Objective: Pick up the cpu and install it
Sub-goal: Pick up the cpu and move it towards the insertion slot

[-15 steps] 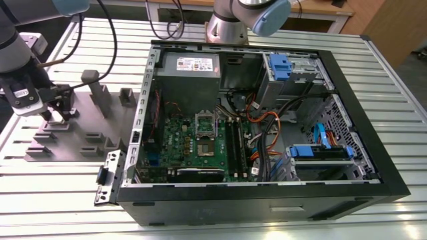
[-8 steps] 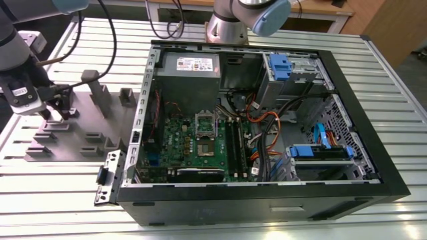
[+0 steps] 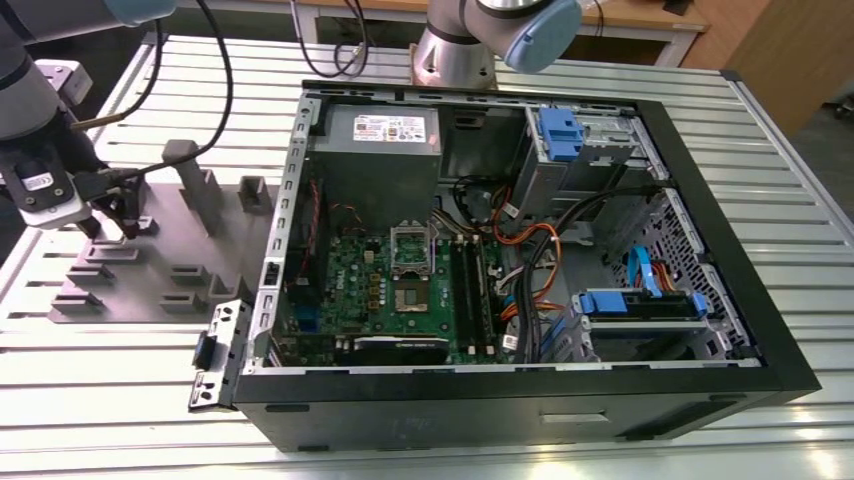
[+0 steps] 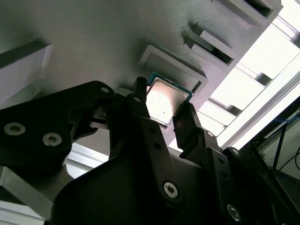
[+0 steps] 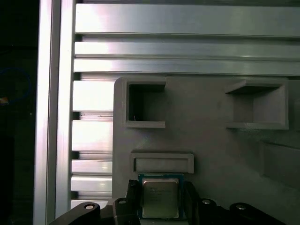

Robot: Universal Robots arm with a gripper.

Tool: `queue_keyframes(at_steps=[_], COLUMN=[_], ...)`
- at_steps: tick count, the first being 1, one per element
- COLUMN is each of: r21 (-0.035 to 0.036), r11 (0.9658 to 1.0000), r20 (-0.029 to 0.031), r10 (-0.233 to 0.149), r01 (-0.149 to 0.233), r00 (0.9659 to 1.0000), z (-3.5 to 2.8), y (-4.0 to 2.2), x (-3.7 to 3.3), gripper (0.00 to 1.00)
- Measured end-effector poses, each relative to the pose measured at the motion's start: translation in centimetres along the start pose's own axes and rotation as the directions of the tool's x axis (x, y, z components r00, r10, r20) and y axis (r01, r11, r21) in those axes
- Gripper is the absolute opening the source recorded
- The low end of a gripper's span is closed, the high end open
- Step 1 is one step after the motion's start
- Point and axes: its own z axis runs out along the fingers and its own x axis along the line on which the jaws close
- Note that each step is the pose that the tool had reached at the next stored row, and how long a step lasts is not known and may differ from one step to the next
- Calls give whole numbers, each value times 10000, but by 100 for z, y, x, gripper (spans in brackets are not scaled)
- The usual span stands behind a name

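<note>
Table: slatted aluminium table (image 3: 761, 130) is carrying everything in the exterior view.
Case: open black case (image 3: 694, 400) is lying on its side at the middle of the table. It is showing a green board (image 3: 400, 290), loose cables (image 3: 534, 250) and blue brackets (image 3: 641, 303).
Tray: grey tray (image 3: 147, 290) is lying flat on the slats at nine o'clock of the case in the exterior view, just beside it. Upright blocks (image 3: 194, 190) and shallow pockets are rising from it.
Arm: arm (image 3: 27, 100) is reaching down over the tray from ten o'clock in the exterior view.
Base: another robot's base (image 3: 461, 50) is standing at twelve o'clock, behind the case.
Gripper: gripper (image 3: 114, 228) is hanging low over the tray's far end. Its black fingers (image 4: 143, 112) are pinching the cpu by two opposite edges.
Cpu: cpu (image 4: 166, 101) is sitting between the fingertips with its silver top facing both wrist cameras and a green rim showing. It is hanging over the tray, just beside a shallow rectangular pocket (image 5: 161, 163), well apart from the case. Whether it is touching the tray cannot be told.
</note>
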Motion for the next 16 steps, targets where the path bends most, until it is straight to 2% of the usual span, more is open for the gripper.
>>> queue_keyframes(at_steps=[7, 13, 16], r21=[1, 1, -1], r11=[10000, 10000, 10000], r20=[-2, -1, 3], r10=[0, 0, 0], r01=[0, 0, 0], r00=[10000, 10000, 10000], z=[-11, -68, -75], y=[0, 2, 3], x=[0, 1, 0], gripper=[47, 47, 47])
